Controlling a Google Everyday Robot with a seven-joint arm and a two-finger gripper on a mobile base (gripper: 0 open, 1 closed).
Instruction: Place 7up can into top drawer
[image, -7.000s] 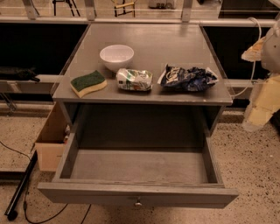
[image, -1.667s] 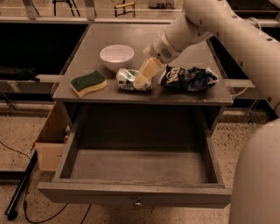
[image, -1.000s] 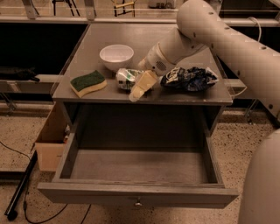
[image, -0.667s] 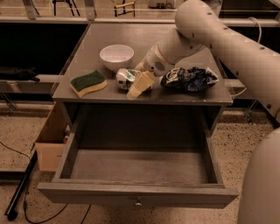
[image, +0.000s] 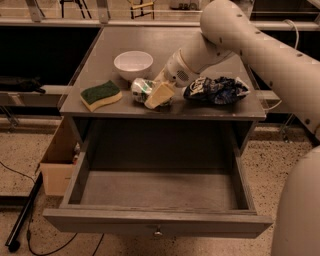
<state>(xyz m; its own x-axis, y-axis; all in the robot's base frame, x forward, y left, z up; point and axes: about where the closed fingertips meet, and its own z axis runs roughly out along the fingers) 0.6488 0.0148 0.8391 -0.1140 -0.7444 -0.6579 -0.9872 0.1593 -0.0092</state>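
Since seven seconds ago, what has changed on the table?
The arm swung in from the picture's right, and the gripper now sits against the can; a grasp is not clear. The can, sponge, bowl, bag and open drawer stayed put.

Dim, warm indoor light falls from above onto the worktop (image: 125, 35). The gripper (image: 160, 94), at the can (image: 141, 89), throws a small shadow. The drawer (image: 155, 225) interior sits in deep shade; the bowl (image: 133, 64) glows brightest.
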